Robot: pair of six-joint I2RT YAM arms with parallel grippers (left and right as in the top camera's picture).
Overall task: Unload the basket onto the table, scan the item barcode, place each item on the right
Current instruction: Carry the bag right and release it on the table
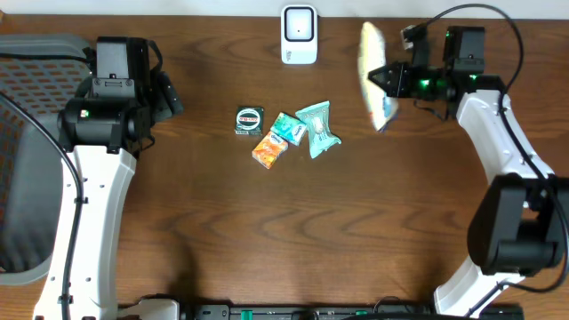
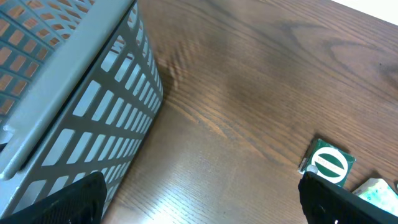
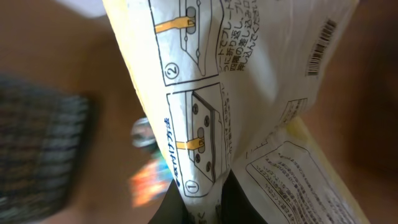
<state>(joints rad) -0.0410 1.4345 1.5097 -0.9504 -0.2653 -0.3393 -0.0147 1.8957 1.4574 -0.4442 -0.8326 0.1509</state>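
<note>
Overhead, right side: the right claw [image 1: 387, 78] is clenched on a pale packet [image 1: 372, 64], held up off the surface [image 1: 400, 222] just right of the scanner [image 1: 299, 34]. The packet shows blurred.
Overhead, left side: the left claw [image 1: 169, 93] hangs near the basket [image 1: 36, 53], well apart from the packet.
Overhead, middle: four small packets [image 1: 289, 133] lie clustered mid-surface.
Left wrist: the left claw is released, its fingers spread wide with nothing between them. The basket wall is to one side and a green-labelled box [image 2: 329, 163] to the other.
Right wrist: the packet is pinched at its lower edge, and the barcode [image 3: 320, 46] sits high on the creased printed face.
Risk, aim: the barcode side may not face the scanner window, so it may not read.
Risk, hold: an edge pinch on a floppy packet could let it sag, fold over the code, or slip out.
</note>
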